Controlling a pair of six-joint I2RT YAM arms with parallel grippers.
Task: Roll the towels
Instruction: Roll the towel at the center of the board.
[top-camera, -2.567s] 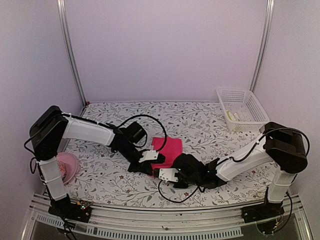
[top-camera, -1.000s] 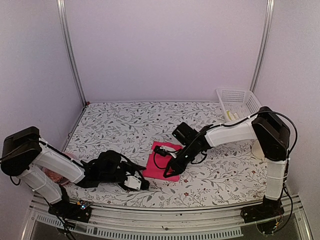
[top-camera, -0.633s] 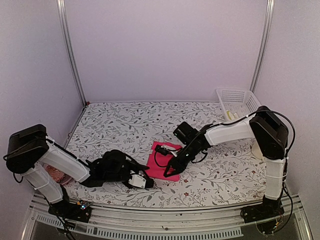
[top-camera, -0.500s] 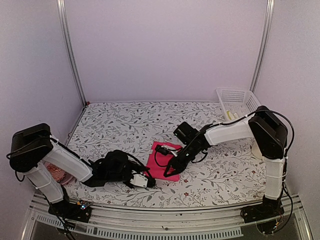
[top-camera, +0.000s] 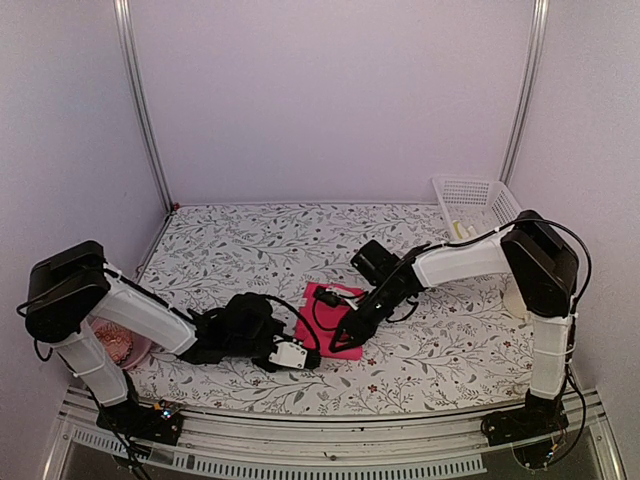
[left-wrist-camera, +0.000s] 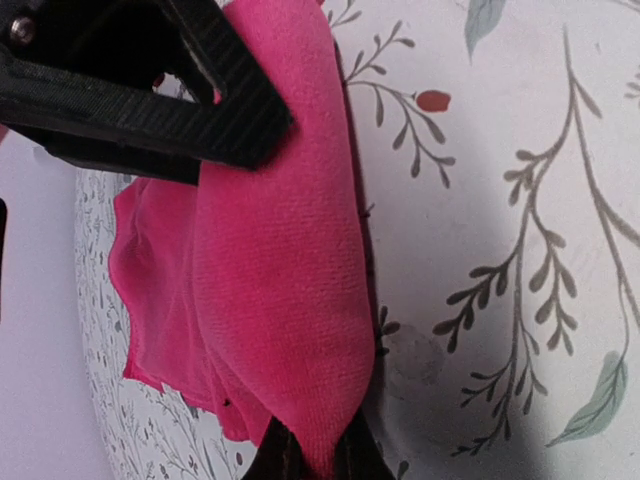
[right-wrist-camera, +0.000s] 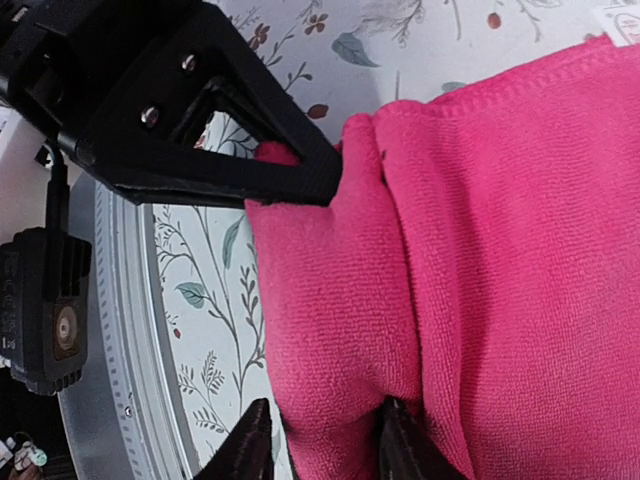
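The left hand (left-wrist-camera: 306, 462) pinches the tapered end of the fuzzy pink towel (left-wrist-camera: 280, 280), while the right hand (right-wrist-camera: 325, 445), fingers parted, straddles its thick rolled fold.

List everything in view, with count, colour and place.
towel: one, bright pink, partly rolled, near middle of the table
basket: one, white, far right corner
pale yellowish thing: count unclear, inside the basket
bowl: one, pink, near left edge, partly behind the left arm
table: one, white floral cover
left arm: one, white and black, reaching in from the near left
right arm: one, white and black, reaching in from the right
left gripper: black, shut on the towel's tip
right gripper: black, fingers astride the towel's rolled edge
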